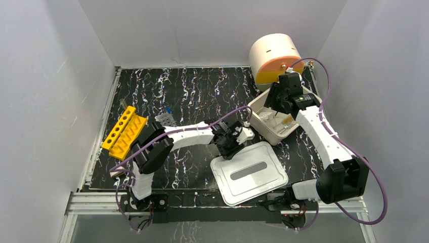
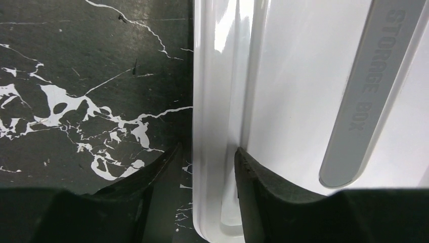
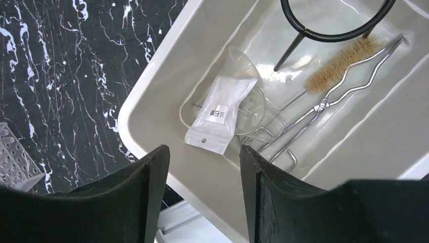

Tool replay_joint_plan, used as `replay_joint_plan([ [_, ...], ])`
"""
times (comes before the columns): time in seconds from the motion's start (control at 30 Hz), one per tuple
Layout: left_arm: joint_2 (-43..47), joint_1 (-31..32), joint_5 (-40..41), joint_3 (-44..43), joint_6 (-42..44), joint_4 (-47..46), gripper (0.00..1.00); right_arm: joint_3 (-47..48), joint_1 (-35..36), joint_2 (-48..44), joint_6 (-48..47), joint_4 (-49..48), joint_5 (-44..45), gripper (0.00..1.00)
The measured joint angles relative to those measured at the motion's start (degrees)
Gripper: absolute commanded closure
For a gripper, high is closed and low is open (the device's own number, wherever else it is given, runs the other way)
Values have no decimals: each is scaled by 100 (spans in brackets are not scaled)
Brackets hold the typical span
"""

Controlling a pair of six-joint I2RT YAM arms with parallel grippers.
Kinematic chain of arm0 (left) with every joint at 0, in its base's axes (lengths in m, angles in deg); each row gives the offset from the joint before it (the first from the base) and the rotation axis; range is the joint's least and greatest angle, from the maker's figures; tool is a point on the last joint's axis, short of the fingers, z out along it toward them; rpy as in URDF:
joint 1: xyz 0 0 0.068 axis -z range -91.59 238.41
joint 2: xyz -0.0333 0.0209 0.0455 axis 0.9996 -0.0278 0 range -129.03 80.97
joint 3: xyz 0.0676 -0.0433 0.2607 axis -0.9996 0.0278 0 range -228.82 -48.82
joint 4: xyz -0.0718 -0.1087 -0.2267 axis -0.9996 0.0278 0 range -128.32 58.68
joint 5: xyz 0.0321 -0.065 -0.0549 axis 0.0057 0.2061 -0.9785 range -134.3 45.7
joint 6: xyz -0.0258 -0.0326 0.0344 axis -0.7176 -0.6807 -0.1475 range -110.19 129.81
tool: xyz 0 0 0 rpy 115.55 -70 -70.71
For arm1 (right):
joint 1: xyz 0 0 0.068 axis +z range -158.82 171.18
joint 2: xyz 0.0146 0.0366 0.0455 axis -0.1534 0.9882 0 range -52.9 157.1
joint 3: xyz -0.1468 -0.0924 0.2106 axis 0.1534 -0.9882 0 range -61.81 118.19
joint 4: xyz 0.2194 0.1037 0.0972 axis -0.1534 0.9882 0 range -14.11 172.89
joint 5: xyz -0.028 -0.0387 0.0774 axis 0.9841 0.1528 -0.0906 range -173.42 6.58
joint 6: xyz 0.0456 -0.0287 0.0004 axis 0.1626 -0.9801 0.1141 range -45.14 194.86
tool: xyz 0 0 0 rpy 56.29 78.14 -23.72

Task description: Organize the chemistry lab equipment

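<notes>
Straddling lid rim with left jaws: one finger outside, over surface, other in groove inside rim. Showing sliver of gap at outer finger, so not telling whether pinching. Hovering right jaws, spread and empty, above left part of box. Seeing in box: bag, tongs just beside brush, loop beyond. Lying flat on surface just beside box: lid. Standing well apart, left: tube rack, near yellow rack.
</notes>
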Motion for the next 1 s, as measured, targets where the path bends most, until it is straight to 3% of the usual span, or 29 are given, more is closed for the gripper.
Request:
replay_joint_plan([
  [0.17,-9,2,15,-13,-33,-31,72,0,-4,0,0,-4,0,38],
  [0.33,-11,28,68,-50,20,15,99,0,-4,0,0,-7,0,38],
  [0.77,109,28,363,-70,155,632,100,0,-4,0,-2,-17,-22,38],
  [1.0,813,15,796,122,295,1220,100,0,-7,0,0,-76,-55,38],
])
